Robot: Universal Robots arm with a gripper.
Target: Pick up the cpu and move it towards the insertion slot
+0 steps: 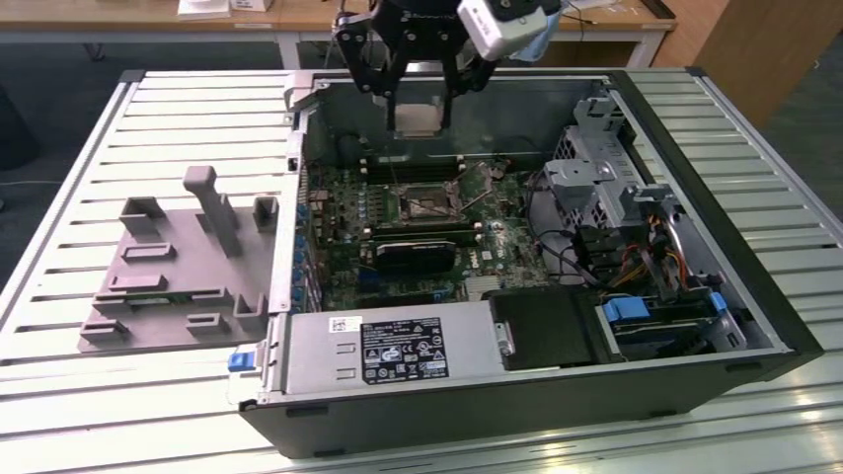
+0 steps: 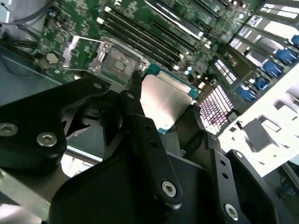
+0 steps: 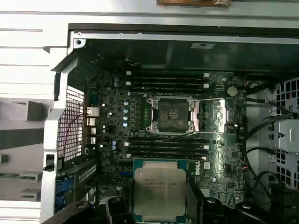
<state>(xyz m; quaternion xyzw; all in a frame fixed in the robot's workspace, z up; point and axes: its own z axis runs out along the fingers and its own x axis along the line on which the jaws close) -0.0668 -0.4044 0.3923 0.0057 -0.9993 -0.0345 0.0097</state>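
The cpu [image 1: 418, 119] is a flat square chip with a silvery top, and it hangs above the far end of the open computer case. My gripper [image 1: 418, 111] is shut on it, one black finger on each side. In the first wrist view the cpu [image 3: 160, 189] sits between the fingers [image 3: 115, 208], with the insertion slot [image 3: 170, 114] on the motherboard beyond it. The slot is a square socket with a silvery frame and a dark centre, and its cover stands open. In the second wrist view the cpu [image 2: 163, 100] is just short of the insertion slot [image 2: 114, 63]. The insertion slot [image 1: 424, 202] lies below and nearer than the chip in the exterior view.
Long black memory slots [image 3: 168, 81] run on both sides of the socket. A black finned block [image 1: 415, 255], a power supply [image 1: 382, 351] and a drive cage with cables [image 1: 609, 188] stand inside the case. A grey fixture [image 1: 178, 262] lies on the slatted table at the exterior view's left.
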